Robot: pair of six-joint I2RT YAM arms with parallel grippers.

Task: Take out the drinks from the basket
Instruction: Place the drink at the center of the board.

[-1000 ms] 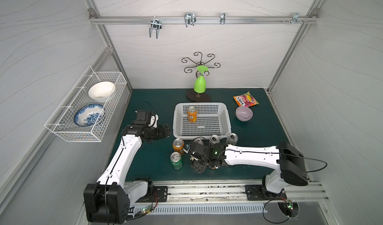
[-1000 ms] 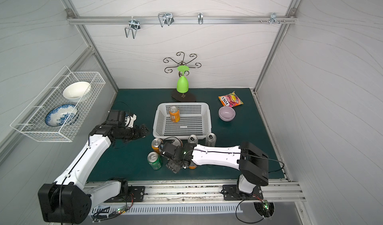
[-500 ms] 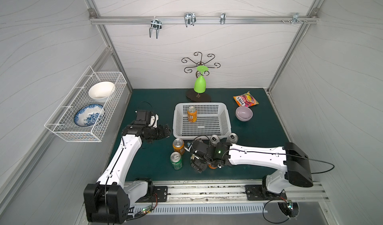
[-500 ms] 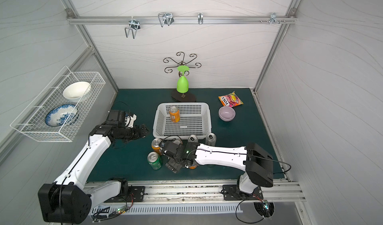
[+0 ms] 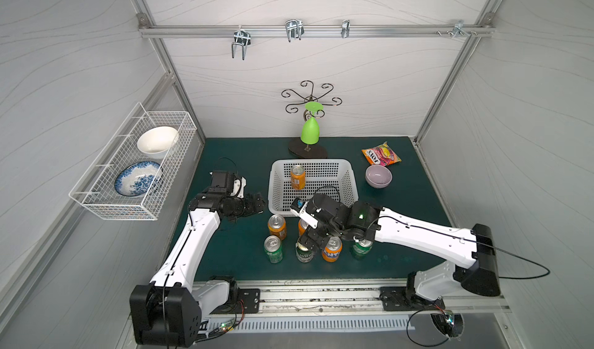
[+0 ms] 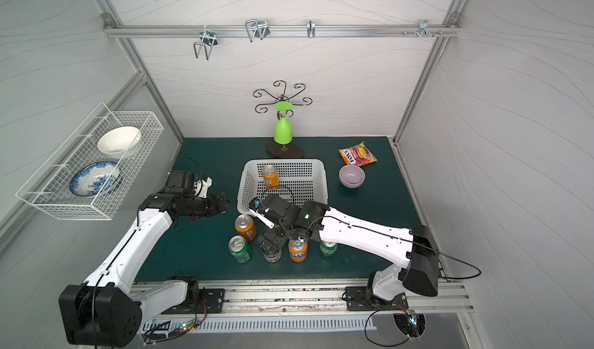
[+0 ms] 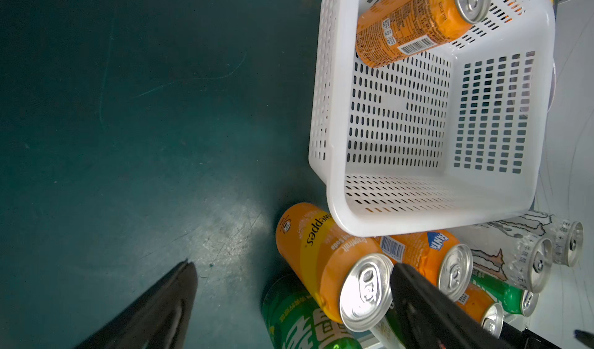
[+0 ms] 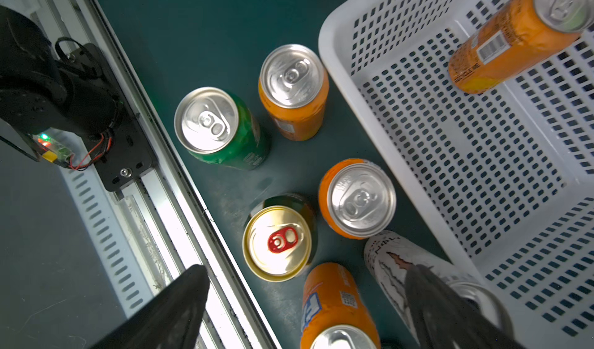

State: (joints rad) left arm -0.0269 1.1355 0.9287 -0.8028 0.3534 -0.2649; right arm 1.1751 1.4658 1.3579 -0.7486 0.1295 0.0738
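Observation:
The white basket [image 5: 348,172] [image 6: 244,183] holds one upright orange can [image 5: 298,177] [image 6: 270,176] [image 8: 514,39] at its far side. Several drinks stand on the mat in front of it. My right gripper [image 5: 310,239] [image 8: 308,299] hangs open just above the dark green gold-topped can [image 8: 277,243] and a Fanta can [image 8: 334,302], gripping neither. A slim silver-white can [image 8: 395,267] stands beside one finger. My left gripper [image 5: 257,204] [image 7: 289,299] is open and empty left of the basket, near an orange can [image 7: 328,260] and a green can [image 7: 299,321].
A lilac bowl [image 5: 378,176] and a snack packet [image 5: 381,153] lie right of the basket. A stand with a green glass [image 5: 310,132] is behind it. A wire rack [image 5: 135,167] with bowls hangs on the left wall. The front rail [image 8: 180,203] runs close by the gold-topped can.
The right gripper's jaws have spread wider above the cans in front of the basket. Its arm has shifted back over the two silver cans and covers them. The left arm has not moved.

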